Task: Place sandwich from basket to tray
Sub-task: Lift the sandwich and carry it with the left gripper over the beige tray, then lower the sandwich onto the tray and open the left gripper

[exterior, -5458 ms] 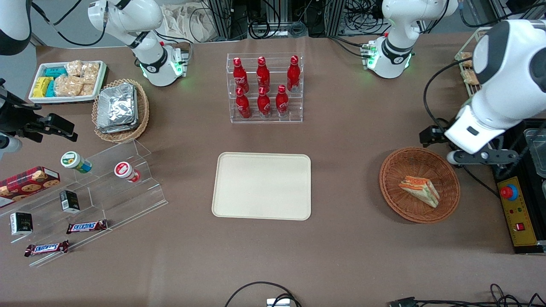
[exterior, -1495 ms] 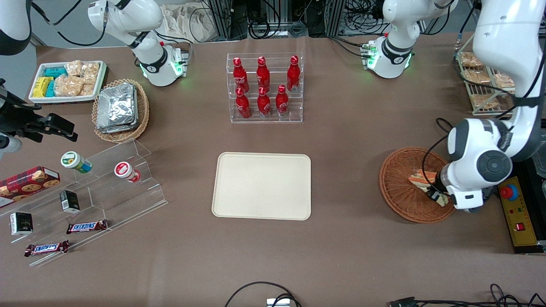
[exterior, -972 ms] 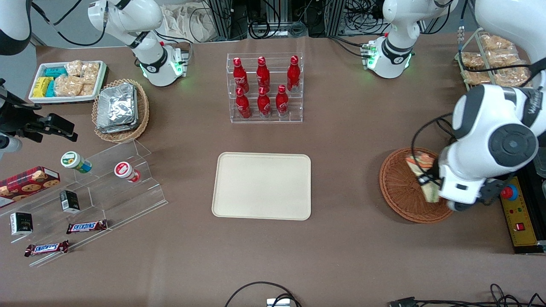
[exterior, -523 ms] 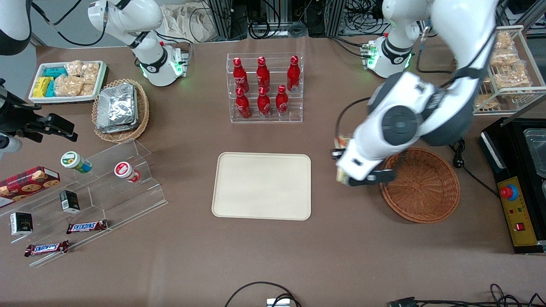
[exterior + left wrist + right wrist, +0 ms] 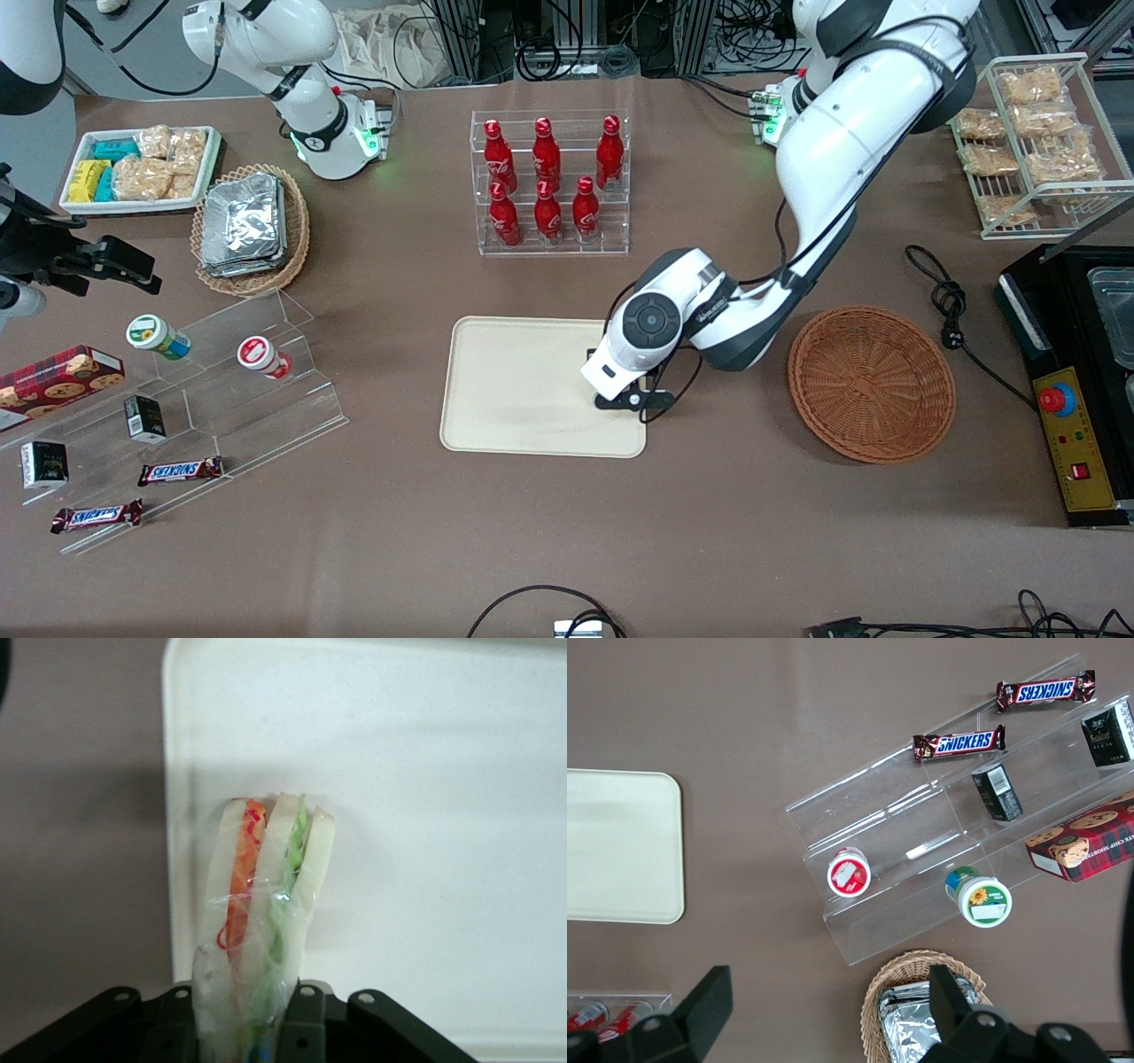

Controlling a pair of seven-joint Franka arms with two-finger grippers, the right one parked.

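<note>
woven wicker basket (image 5: 871, 385), matt tray (image 5: 523, 390), clear-wrapped sandwich (image 5: 261, 904)

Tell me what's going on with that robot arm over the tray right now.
The left arm's gripper is shut on a wrapped sandwich and holds it over the edge of the cream tray nearest the wicker basket. The basket has nothing in it. The sandwich is not yet released.

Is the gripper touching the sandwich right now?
Touching. In the left wrist view the gripper is closed on the wrapped sandwich, whose lower end sits between its fingers, over the tray.
</note>
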